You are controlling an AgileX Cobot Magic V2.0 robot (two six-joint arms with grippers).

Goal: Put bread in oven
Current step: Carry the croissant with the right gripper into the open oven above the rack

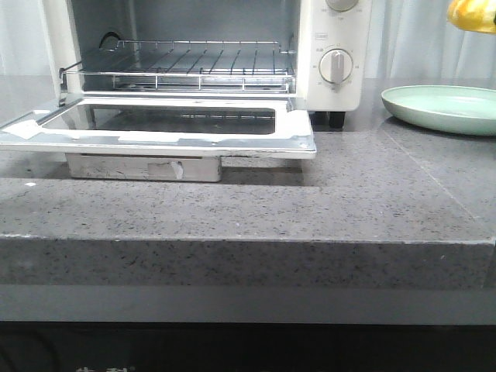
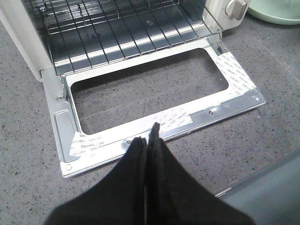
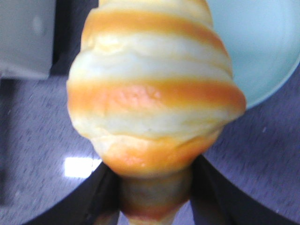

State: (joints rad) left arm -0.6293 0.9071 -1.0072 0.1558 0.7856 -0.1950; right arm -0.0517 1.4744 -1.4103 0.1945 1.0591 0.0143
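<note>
The white oven [image 1: 333, 46] stands at the back left with its glass door [image 1: 155, 136] dropped open and flat; its wire rack [image 1: 194, 66] is bare. The oven also shows in the left wrist view [image 2: 18, 33], with the door [image 2: 140, 126] and rack [image 2: 117, 28]. My left gripper [image 2: 149, 136] is shut and empty, pointing at the door's front rim from well above. The bread [image 3: 154, 89], golden-orange with pale stripes, fills the right wrist view, held by one end between my right gripper's fingers [image 3: 98, 197]. In the front view only a bit of bread [image 1: 473, 14] shows at the top right, high above the plate.
A pale green round plate [image 1: 442, 108] lies right of the oven, empty; it shows under the bread in the right wrist view [image 3: 262, 42]. The oven's dials [image 1: 335, 66] face forward. The grey speckled counter [image 1: 349, 201] ends in a front edge.
</note>
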